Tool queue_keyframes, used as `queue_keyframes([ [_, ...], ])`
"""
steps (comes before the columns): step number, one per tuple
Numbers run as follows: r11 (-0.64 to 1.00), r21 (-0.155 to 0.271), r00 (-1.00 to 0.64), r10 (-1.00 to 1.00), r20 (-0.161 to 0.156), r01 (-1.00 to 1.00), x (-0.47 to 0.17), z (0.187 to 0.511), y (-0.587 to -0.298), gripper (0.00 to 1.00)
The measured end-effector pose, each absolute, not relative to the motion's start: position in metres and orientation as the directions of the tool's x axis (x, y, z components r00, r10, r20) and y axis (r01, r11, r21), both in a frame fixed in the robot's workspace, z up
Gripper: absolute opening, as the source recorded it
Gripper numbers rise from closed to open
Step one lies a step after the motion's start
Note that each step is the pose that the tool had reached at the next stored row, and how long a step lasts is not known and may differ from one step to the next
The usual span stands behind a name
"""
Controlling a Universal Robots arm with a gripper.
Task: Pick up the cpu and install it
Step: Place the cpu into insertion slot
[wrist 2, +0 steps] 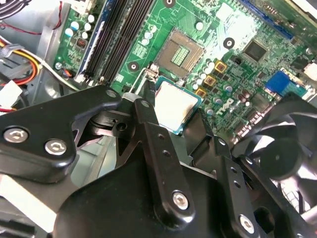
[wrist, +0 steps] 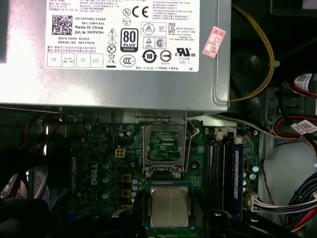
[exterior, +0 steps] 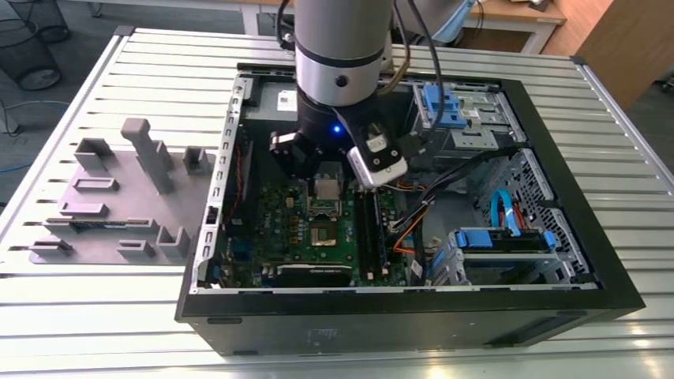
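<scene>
Second wrist view gives us the clearest look at the cpu (wrist 2: 176, 105): the small square chip with shiny grey top and thin greenish rim sits between the two black fingers (wrist 2: 148, 116) of the gripper (wrist 2: 177, 113). One finger stands at each of two opposite edges and both seem to touch it, so we judge the fingers closed on the cpu. Whether the chip hangs just above the green motherboard (wrist 2: 237, 74) or already rests on it, we cannot tell.

For directions we lay a clock flat on the board, centred on the cpu, with 12 o'clock toward the silver power supply (wrist: 124, 84). In the first wrist view the hinged metal socket frame (wrist: 145, 148) is then at 12 o'clock, just beside the chip, and the memory slots (wrist: 220, 168) are at 3 o'clock. The chip is square, so it has no long axis; its edges run parallel with the edges of the frame. At 6 o'clock the second wrist view shows another square part (wrist 2: 181, 52) with a gold-toned middle, near the chip.

In the exterior view the arm (exterior: 337, 63) reaches down into the open computer case (exterior: 421, 320), and the grey fixture blocks (exterior: 116, 197) lie at 9 o'clock, outside the case.
</scene>
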State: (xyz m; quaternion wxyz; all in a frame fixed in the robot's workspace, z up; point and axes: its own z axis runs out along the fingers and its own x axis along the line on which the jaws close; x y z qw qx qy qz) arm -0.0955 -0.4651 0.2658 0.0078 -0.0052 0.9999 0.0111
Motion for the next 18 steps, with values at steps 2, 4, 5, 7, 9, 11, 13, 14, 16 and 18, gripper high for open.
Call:
queue_keyframes([
  [2, 1.000, 0.022, -1.000, -0.010, -0.016, -0.011, -0.096, 0.262, -0.467, 0.47],
  [4, 1.000, 0.022, -1.000, -0.010, -0.016, -0.011, -0.096, 0.258, -0.468, 0.47],
  [5, 1.000, 0.022, -1.000, -0.010, -0.016, -0.011, -0.096, 0.257, -0.469, 0.47],
  [7, 1.000, 0.022, -1.000, -0.010, -0.016, -0.011, -0.096, 0.254, -0.470, 0.47],
  [9, 1.000, 0.022, -1.000, -0.010, -0.016, -0.011, -0.096, 0.250, -0.472, 0.47],
  [11, 1.000, 0.022, -1.000, -0.010, -0.016, -0.011, -0.096, 0.247, -0.473, 0.47],
  [13, 1.000, 0.022, -1.000, -0.010, -0.016, -0.011, -0.096, 0.243, -0.474, 0.47],
  [14, 1.000, 0.022, -1.000, -0.010, -0.016, -0.011, -0.096, 0.241, -0.474, 0.47],
  [16, 1.000, 0.022, -1.000, -0.010, -0.016, -0.011, -0.096, 0.238, -0.475, 0.47],
  [18, 1.000, 0.022, -1.000, -0.010, -0.016, -0.011, -0.096, 0.236, -0.475, 0.47],
])
